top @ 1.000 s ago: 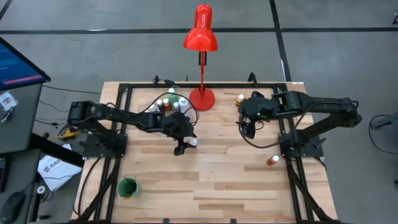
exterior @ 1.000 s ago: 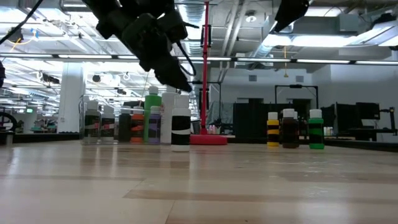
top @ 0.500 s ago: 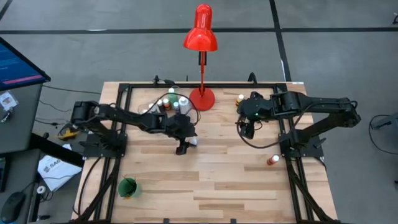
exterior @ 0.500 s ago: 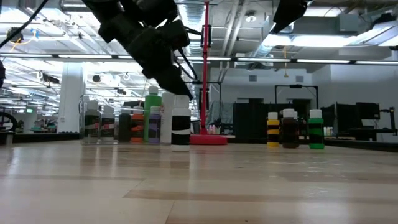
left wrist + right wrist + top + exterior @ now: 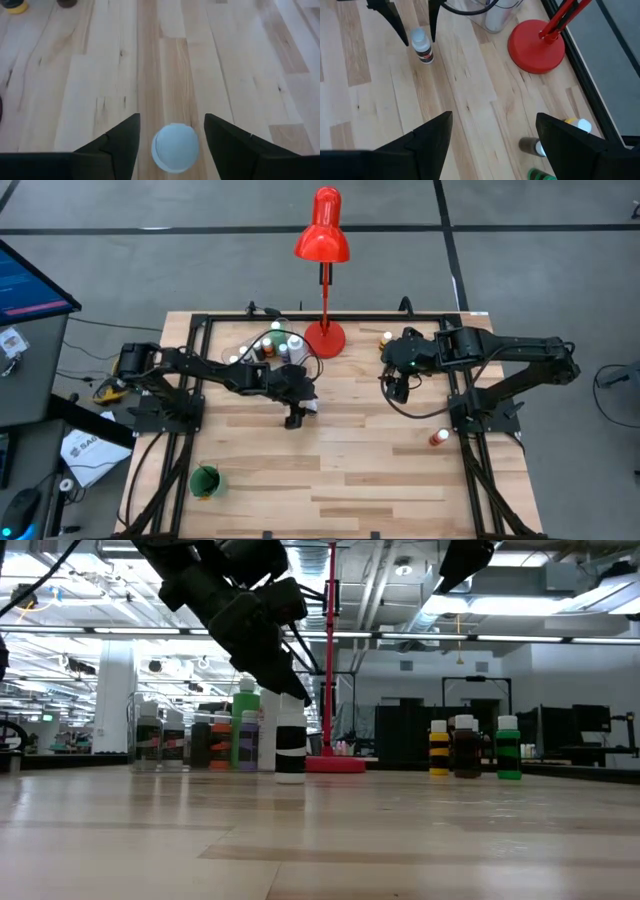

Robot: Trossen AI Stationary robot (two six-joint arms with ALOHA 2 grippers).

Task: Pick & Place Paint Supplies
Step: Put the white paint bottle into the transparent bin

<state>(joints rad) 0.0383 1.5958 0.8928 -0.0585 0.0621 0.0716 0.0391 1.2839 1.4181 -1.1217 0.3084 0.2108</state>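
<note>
A small bottle with a white cap (image 5: pixel 175 147) and a black label (image 5: pixel 290 745) stands upright on the wooden table (image 5: pixel 340 470), near its middle. My left gripper (image 5: pixel 172 135) is open and slants down over it. One finger stands on each side of the cap with a gap on both sides, as the right wrist view also shows around the bottle (image 5: pixel 422 47). My right gripper (image 5: pixel 492 145) hangs open above the table's right part (image 5: pixel 400 385) with nothing between its fingers.
A clear container of several paint bottles (image 5: pixel 270 345) stands at the back, a little left of centre, beside the red lamp's base (image 5: pixel 324 337). Three bottles (image 5: pixel 465 748) stand at the back, a little right of centre. An orange bottle (image 5: pixel 437 438) is at the right edge, and a green cup (image 5: pixel 206 480) is near left.
My left gripper has sunk a little, and its fingertips have come from above the bottle's cap down to either side of it. The bottle has stayed where it was.
</note>
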